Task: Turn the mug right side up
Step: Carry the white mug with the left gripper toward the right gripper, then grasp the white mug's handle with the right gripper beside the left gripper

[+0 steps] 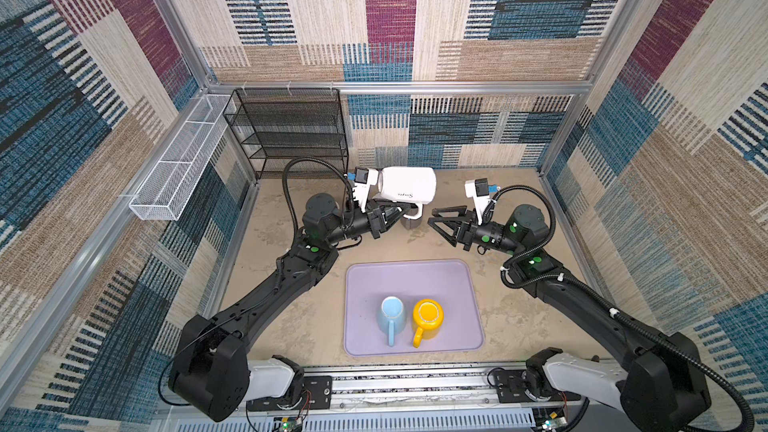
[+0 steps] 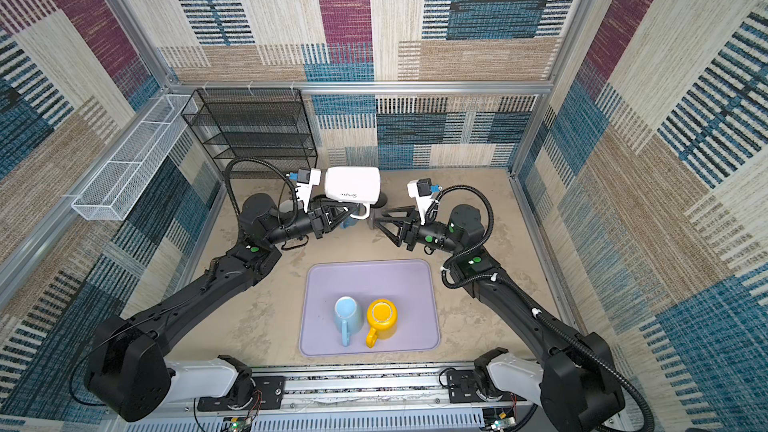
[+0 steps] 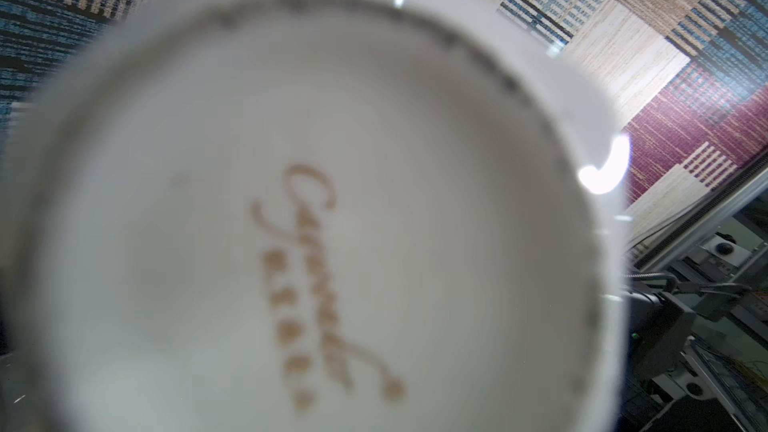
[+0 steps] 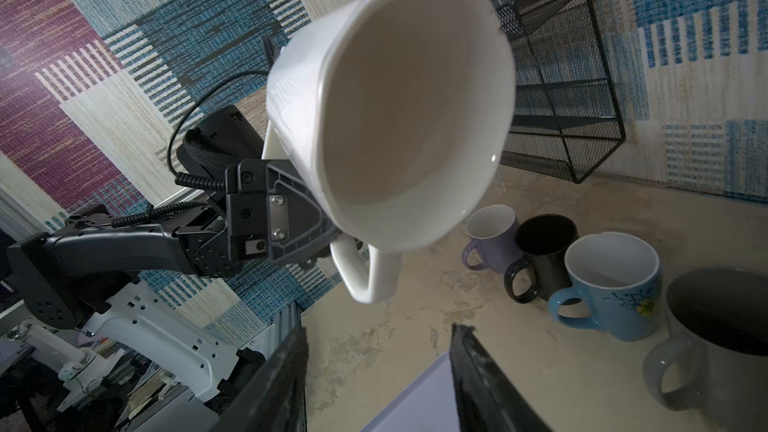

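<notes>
Left gripper (image 1: 398, 214): we note its fingers pinched narrow on the handle (image 1: 413, 213) of the white mug (image 1: 409, 184). The mug hangs clear of the table, lying on its side. In both top views its body runs across the scene, behind the fingers. Its mouth points toward the right arm and its base toward the left wrist camera. In the left wrist view that base (image 3: 311, 222) fills nearly everything, with blurred gold script on it; the fingers do not show there.

Right gripper (image 1: 434, 218): we see the fingers spread apart with nothing between them, just beside the handle and not touching it. The right wrist view looks straight into the mug's open mouth (image 4: 415, 118).

On the table beyond stand four upright mugs in a loose row: lilac mug (image 4: 490, 234), black mug (image 4: 544, 247), blue flowered mug (image 4: 615, 284), grey mug (image 4: 715, 334).

Nearer the arm bases lies a purple tray (image 1: 415, 276) with a light-blue mug (image 1: 391, 315) and a yellow mug (image 1: 429, 317), both mouth down. A black mesh rack (image 1: 286, 130) stands at the back wall.
</notes>
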